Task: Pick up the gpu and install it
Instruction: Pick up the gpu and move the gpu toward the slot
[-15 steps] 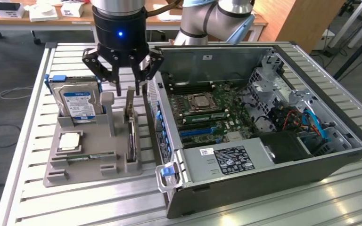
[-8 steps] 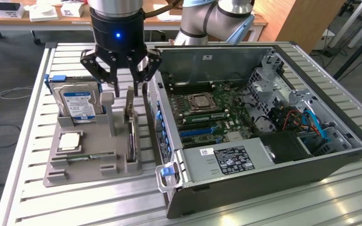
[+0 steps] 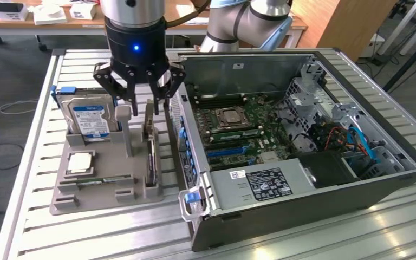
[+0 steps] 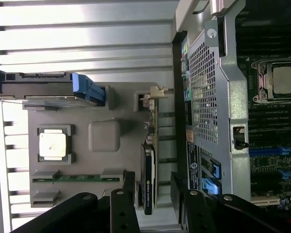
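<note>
Now, the black multi-fingered gripper [image 3: 144,104] hangs spread wide, holding nothing, above the thin green-and-black gpu card [image 3: 151,149] standing on edge in the grey plastic tray [image 3: 96,197]. Pickup approach, I'd say; grasping calls for fingers straddling that narrow edge.

Robotics lab or workshop. Evidence: robot arm [image 3: 255,24] with gripper [image 3: 145,105] over slatted aluminium workbench [image 3: 34,227]; opened PC tower [image 3: 302,222]; grey parts fixture [image 3: 96,197]; wooden bench [image 3: 20,23] with white boxes [image 3: 82,11] behind; loose cable [image 3: 6,105] on floor [image 3: 6,59].
</note>
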### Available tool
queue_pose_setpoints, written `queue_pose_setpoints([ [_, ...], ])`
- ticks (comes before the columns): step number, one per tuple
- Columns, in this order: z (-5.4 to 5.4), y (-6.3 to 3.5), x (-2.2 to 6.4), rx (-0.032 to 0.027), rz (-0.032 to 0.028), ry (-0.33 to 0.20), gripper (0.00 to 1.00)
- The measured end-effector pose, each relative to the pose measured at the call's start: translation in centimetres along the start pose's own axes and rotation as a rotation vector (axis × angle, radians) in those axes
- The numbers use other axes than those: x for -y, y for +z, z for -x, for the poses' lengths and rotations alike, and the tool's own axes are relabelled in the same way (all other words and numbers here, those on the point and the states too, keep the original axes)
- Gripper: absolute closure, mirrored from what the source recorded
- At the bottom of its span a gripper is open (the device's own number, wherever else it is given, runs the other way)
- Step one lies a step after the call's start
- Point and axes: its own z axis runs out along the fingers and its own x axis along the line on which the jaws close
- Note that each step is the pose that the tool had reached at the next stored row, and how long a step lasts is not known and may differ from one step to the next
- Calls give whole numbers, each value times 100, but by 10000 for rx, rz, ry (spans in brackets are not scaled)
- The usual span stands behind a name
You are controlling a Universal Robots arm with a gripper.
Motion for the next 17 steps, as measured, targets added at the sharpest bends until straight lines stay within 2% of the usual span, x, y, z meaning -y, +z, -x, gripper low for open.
queue_pose_setpoints([
  [7,0,8,1,-1,0,-1,57],
  [17,-3,139,7,0,-1,-1,57],
])
